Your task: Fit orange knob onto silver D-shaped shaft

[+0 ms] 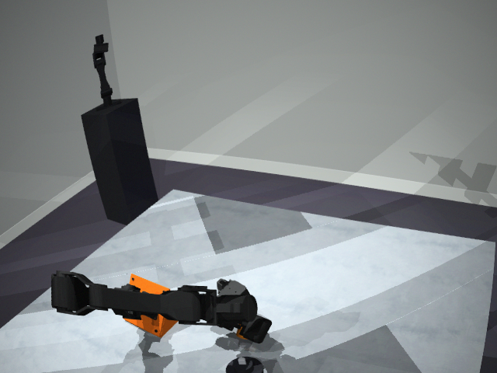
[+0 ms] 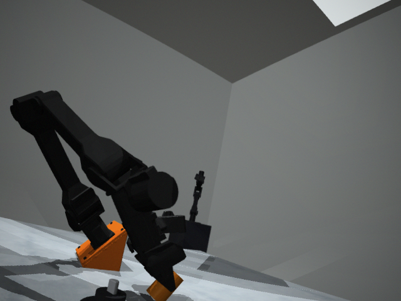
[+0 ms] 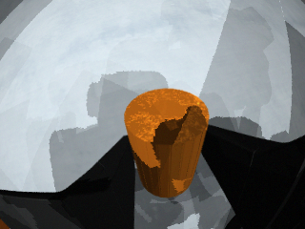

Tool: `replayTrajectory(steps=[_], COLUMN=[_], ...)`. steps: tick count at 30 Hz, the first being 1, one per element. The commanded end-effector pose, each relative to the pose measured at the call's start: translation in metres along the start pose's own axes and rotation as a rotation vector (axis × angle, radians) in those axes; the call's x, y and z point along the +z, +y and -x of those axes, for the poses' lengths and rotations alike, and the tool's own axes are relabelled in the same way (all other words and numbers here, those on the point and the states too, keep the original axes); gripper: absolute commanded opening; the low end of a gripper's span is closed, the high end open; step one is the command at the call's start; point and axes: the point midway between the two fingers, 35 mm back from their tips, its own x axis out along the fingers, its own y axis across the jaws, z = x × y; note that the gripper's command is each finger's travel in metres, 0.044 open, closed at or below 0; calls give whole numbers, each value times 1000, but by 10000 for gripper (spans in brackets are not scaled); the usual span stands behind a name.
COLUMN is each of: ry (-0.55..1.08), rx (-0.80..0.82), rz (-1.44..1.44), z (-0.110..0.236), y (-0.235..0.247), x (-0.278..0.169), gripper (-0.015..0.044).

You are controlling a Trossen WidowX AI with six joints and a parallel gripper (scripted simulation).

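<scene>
My gripper (image 2: 168, 283) (image 3: 164, 135) is shut on the orange knob (image 1: 241, 332) (image 2: 158, 290) (image 3: 167, 106), with a finger on either side of it. In the exterior view the knob is tilted, one end pointing down and left. The wrist view shows one round end, partly shaded, with no hole visible in it; the hole is hidden. The silver shaft (image 2: 112, 286) stands upright on the black round pedestal (image 1: 232, 366) (image 2: 105, 294), which the bottom edge of the top and exterior views cuts off. The knob is apart from the shaft, to its right in the exterior view.
The orange arm base (image 1: 149, 284) (image 2: 108, 259) stands on the pale floor sheet behind and left of the pedestal. A tall black block (image 1: 120, 160) (image 2: 197, 236) with a small dark arm on top stands far back. Shadows cross the sheet.
</scene>
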Motion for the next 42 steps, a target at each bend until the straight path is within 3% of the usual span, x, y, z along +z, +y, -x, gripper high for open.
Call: replayTrajectory(steps=[1, 10, 14, 17, 41, 42], ry=[-71, -226, -185, -194, -194, -194], rx=[2, 3, 2, 2, 2, 2], rz=[3, 4, 4, -1, -1, -1], z=[1, 4, 5, 4, 4, 4], y=[1, 1, 1, 0, 0, 0], x=[-4, -14, -13, -13, -13, -13], gripper=[179, 179, 179, 258, 260, 286])
